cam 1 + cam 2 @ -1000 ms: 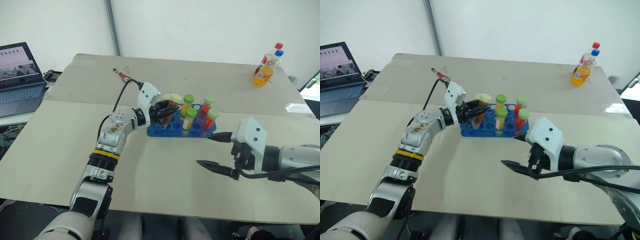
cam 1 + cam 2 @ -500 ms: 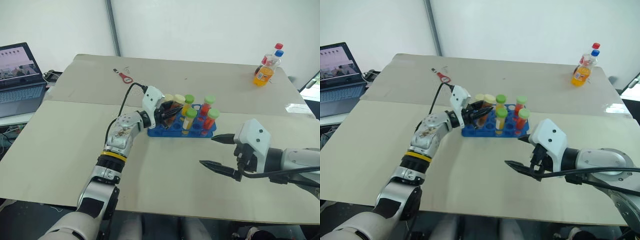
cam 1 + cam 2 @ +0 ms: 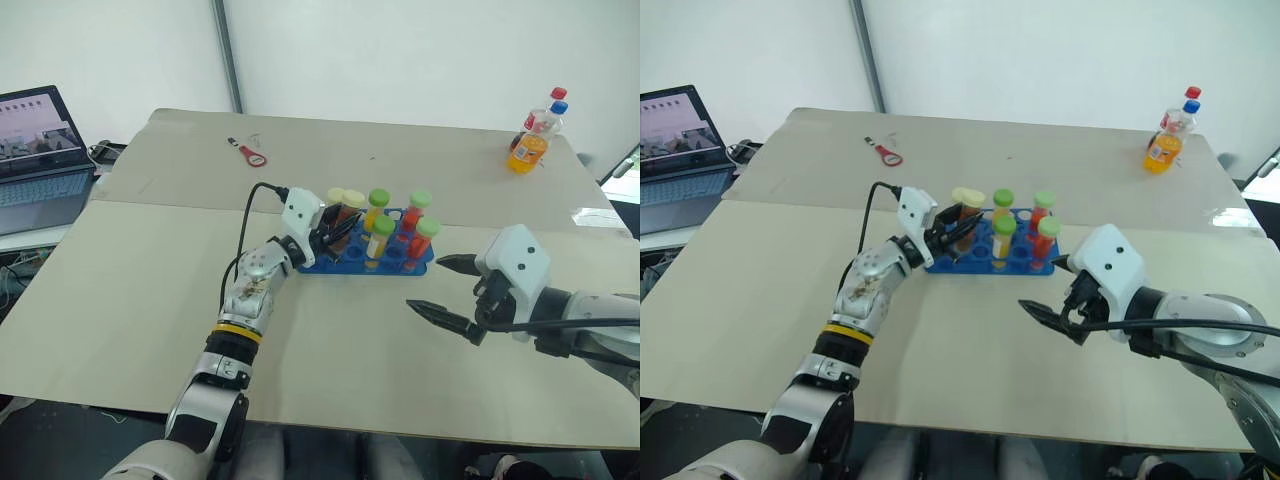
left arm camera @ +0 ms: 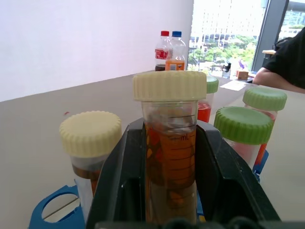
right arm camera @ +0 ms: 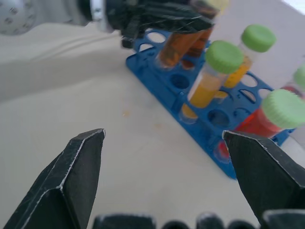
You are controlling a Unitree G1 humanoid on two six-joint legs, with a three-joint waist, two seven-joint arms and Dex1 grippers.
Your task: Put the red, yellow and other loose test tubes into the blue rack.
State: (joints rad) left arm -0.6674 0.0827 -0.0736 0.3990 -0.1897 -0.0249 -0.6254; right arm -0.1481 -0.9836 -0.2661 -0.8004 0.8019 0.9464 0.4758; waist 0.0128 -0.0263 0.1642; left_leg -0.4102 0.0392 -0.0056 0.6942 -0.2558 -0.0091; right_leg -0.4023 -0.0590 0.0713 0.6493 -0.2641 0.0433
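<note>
The blue rack (image 3: 352,262) stands mid-table with several capped tubes upright in it: yellow liquid under green caps (image 3: 381,228), red liquid under green caps (image 3: 426,228) and a brown one with a pale yellow cap (image 4: 90,136). My left gripper (image 3: 338,228) is shut on another brown test tube with a pale yellow cap (image 4: 169,143) at the rack's left end. That tube leans slightly, its lower end at a hole (image 5: 162,61); its depth there is hidden. My right gripper (image 3: 428,282) hovers open and empty in front of the rack's right end, fingers (image 5: 71,176) wide apart.
Two drink bottles (image 3: 535,135) stand at the far right corner. A red-handled tool (image 3: 250,153) lies at the back of the table, and a laptop (image 3: 35,150) sits off its left side. A person's dark sleeve (image 4: 281,67) shows beyond the table.
My left wrist has turned and the forearm swung in, bringing the brown tube more upright at the rack's left end. The open right gripper has drifted slightly to the right.
</note>
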